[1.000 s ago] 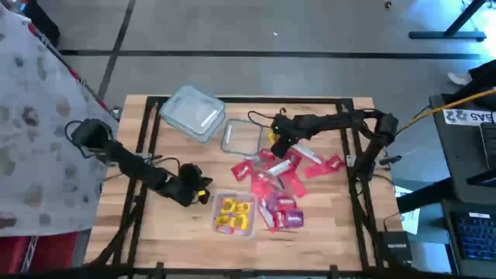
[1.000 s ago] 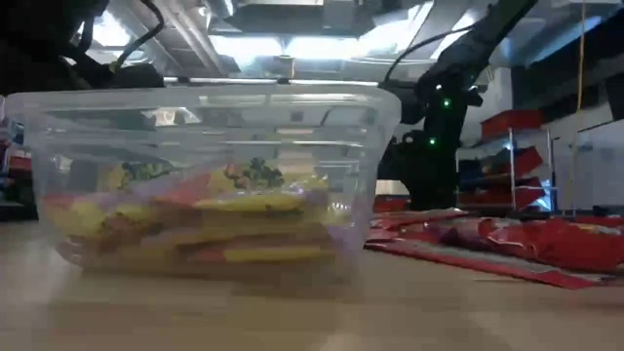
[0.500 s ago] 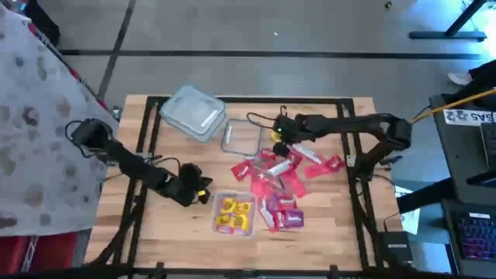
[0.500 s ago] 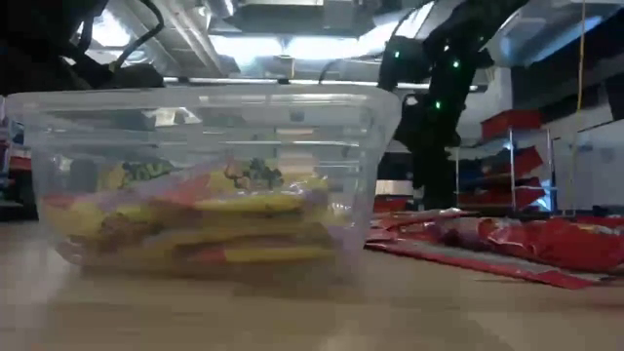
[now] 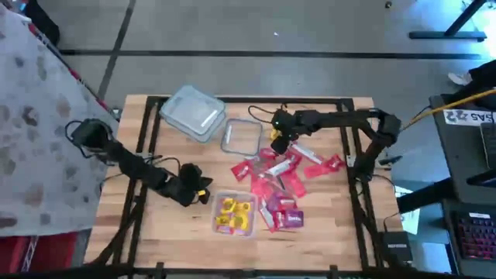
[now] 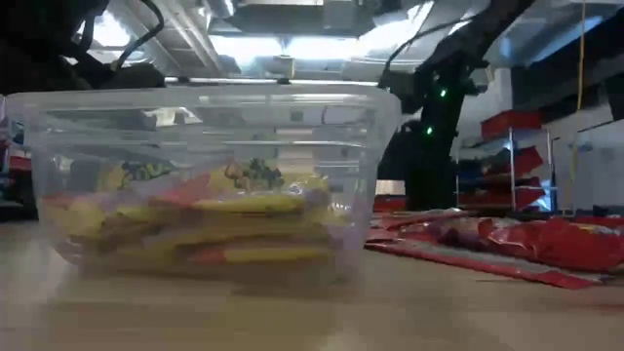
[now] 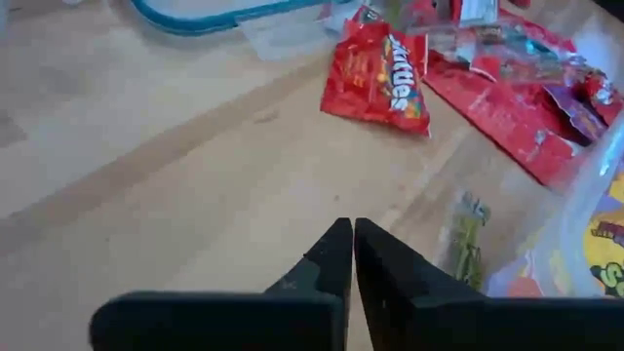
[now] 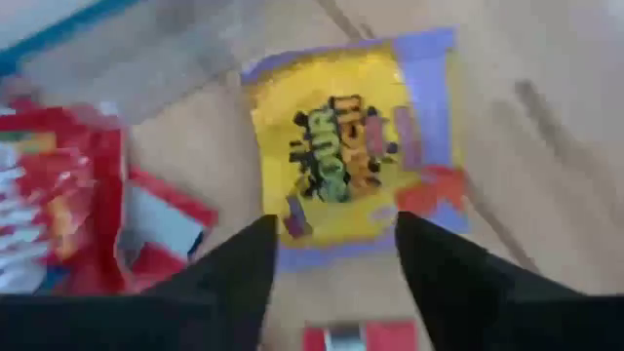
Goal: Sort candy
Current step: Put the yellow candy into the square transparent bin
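**Right gripper over a yellow packet, risk of a missed pick**

A flat yellow-and-purple candy packet (image 8: 353,151) lies on the wooden table (image 5: 325,221), just beside the red packets (image 5: 279,177) heaped mid-table. The right gripper (image 8: 331,253) hovers above it, fingers apart, holding nothing. The left gripper (image 7: 343,255) rests near the clear tub of yellow candy (image 5: 234,215), fingers together (empty). Judgement: closing could snag a neighbouring red packet or slip off the flat wrapper.

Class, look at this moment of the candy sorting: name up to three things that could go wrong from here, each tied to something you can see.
1. The right hand is open above a yellow-and-purple candy packet lying flat on the wooden table; flat packets may slip out of a pinch.
2. Red rectangular candy packets overlap in a pile, so one grasp might lift two.
3. The clear plastic tub of yellow candies sits beside the shut left hand; a careless move could knock it.
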Action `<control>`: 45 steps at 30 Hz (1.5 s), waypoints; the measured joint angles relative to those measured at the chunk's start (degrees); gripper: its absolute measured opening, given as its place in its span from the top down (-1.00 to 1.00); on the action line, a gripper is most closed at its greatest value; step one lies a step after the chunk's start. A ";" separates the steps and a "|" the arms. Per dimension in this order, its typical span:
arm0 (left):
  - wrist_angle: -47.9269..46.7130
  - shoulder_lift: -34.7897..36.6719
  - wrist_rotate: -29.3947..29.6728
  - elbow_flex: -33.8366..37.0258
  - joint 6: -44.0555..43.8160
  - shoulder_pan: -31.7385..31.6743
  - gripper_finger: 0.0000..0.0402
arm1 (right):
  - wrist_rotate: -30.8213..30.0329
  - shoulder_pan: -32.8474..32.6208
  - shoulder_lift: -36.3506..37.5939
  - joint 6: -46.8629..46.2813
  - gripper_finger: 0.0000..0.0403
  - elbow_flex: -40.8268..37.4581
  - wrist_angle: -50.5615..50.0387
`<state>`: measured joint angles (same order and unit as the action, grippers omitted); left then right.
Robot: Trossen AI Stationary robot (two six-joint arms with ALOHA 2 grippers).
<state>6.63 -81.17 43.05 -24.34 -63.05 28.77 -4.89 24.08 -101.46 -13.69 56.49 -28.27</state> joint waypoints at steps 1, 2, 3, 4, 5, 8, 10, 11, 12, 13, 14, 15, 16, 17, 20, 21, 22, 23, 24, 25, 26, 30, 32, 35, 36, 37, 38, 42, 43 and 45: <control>-0.01 0.00 0.00 0.00 0.00 0.00 1.00 | 0.04 -0.01 -0.85 -0.01 -0.17 0.02 1.03; -0.02 0.00 0.00 0.00 0.00 0.00 1.00 | 0.07 -0.04 -1.48 -0.03 -0.18 0.17 1.49; -0.03 0.00 0.00 0.00 0.00 0.00 1.00 | 0.25 -0.04 -1.98 -0.12 -0.17 0.27 1.81; -0.05 0.00 0.00 0.00 0.02 0.00 1.00 | 0.48 -0.04 -2.46 -0.24 -0.13 0.37 1.83; -0.17 0.00 -0.02 0.00 0.00 0.00 1.00 | 0.56 -0.04 -2.86 -0.27 -0.07 0.37 1.77; -0.19 0.00 0.00 0.00 0.00 0.00 1.00 | 0.56 -0.18 -3.08 -0.26 0.24 0.35 1.50; -0.17 0.00 -0.02 0.00 0.05 0.00 1.00 | 0.59 -0.33 -2.78 -0.24 0.53 0.35 1.41; -0.20 0.00 -0.01 0.00 0.17 0.00 1.00 | 0.28 -0.69 -2.59 -0.21 0.70 0.34 1.16; -0.17 0.00 -0.01 0.00 0.17 0.00 1.00 | -0.32 -1.03 -2.24 0.15 0.84 0.30 0.87; -0.18 0.00 -0.02 0.00 0.17 0.00 1.00 | -1.01 -1.60 -1.73 0.55 0.91 0.24 0.41; -0.24 0.00 -0.02 0.00 0.18 0.00 1.00 | -1.68 -2.49 -1.06 0.48 0.93 0.04 -0.34; -0.18 0.00 -0.02 0.00 0.17 0.00 1.00 | -2.42 -3.52 -0.18 0.42 0.93 -0.13 -1.80; -0.15 0.00 -0.02 0.00 0.19 0.00 1.00 | -3.15 -4.71 0.89 0.25 0.93 -0.32 -2.83; -0.24 0.00 -0.02 0.00 0.17 0.00 1.00 | -4.06 -6.20 2.09 0.18 0.95 -0.29 -3.34; -0.20 0.00 -0.01 0.00 0.23 0.00 1.00 | -6.49 -10.84 6.76 -0.20 0.98 0.48 -5.38; -0.17 0.00 0.00 0.00 0.31 0.00 1.00 | -7.30 -12.46 7.99 -0.96 0.98 0.68 -5.93; -0.18 0.00 -0.02 0.00 0.31 0.00 1.00 | -7.83 -13.97 9.18 -1.49 0.99 0.88 -6.35; -0.26 0.00 -0.02 0.00 0.31 0.00 1.00 | -8.33 -15.57 10.09 -2.20 0.99 1.36 -6.93; -0.15 0.00 0.00 0.00 0.34 0.00 1.00 | -8.53 -17.18 11.10 -2.71 0.99 2.07 -7.01; -0.15 0.00 -0.01 0.00 0.39 0.00 1.00 | -8.27 -18.72 12.02 -2.97 0.99 2.90 -6.81; -0.22 0.00 0.01 0.00 0.39 0.00 1.00 | -7.64 -20.47 12.64 -3.05 0.99 3.82 -6.44; -0.13 0.00 0.02 0.00 0.39 -0.02 1.00 | -4.89 -28.71 12.34 -5.55 1.00 8.44 -3.08; -0.09 0.00 0.13 0.00 0.37 -0.04 1.00 | -4.04 -33.19 11.21 -5.97 1.00 11.51 0.51; -0.01 0.00 0.17 0.00 0.14 -0.07 1.00 | -3.55 -39.36 8.20 -6.29 1.00 16.69 3.05; 0.00 0.00 0.17 0.00 0.06 -0.07 1.00 | -3.50 -40.95 6.65 -6.60 1.00 18.59 3.50; 0.03 0.00 0.17 -0.01 0.02 -0.07 1.00 | -3.45 -42.32 5.22 -6.89 1.00 20.47 3.41; 0.07 0.00 0.17 0.00 0.02 -0.07 1.00 | -3.49 -43.54 3.72 -7.00 1.00 22.05 3.27; 0.11 0.02 0.21 0.00 -0.18 -0.07 1.00 | -4.10 -46.02 -2.98 -7.38 1.00 27.44 2.66; 0.25 0.02 0.18 -0.02 -0.25 -0.07 1.00 | -4.09 -46.31 -4.46 -7.66 1.00 28.51 2.03; -0.08 0.02 0.20 -0.02 -0.40 -0.07 1.00 | -3.59 -46.36 -7.59 -8.07 1.00 30.60 -0.93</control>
<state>6.55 -81.14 43.24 -24.36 -63.45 28.71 -8.48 -22.29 -109.05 -21.76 87.09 -29.19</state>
